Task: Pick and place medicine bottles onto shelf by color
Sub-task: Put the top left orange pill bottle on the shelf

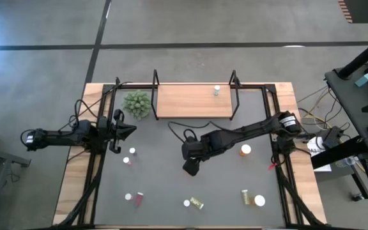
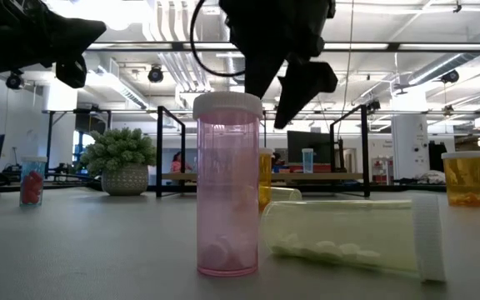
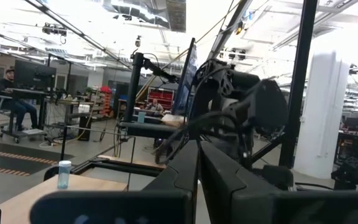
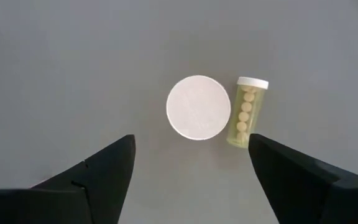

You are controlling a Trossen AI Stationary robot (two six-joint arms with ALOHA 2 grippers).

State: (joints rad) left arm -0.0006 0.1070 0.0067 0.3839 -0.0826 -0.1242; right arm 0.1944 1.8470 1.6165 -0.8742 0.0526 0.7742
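Two arms over the dark mat [image 1: 171, 182]. Right tool [image 1: 191, 167] hangs above the mat's middle, fingers [image 4: 98, 174] spread wide, gripping nothing. Its wrist view looks straight down on a white cap [image 4: 198, 106] of an upright bottle, with a yellow-green bottle [image 4: 248, 112] lying on its side just beside it.

Low view: the upright one is a pink bottle [image 2: 227, 185] with pills at the bottom, and the yellow-green one lies touching or nearly touching its base, cap pointing away from it. Both sit near the mat's front edge, around the centre.

Left tool [image 1: 115, 133] is parked at the mat's left edge near the spiky plant [image 1: 137, 103], fingers together, empty.

Shelf [image 1: 194, 101] stands at the tabletop's back edge. One small bottle [image 1: 216, 90] on it, toward its right end.

Remaining bottles are loose on the mat: orange one [image 1: 245, 151] right of centre, two [image 1: 130, 156] left of centre, two [image 1: 134, 197] front-left, and two [image 1: 252, 198] near the front-right corner.
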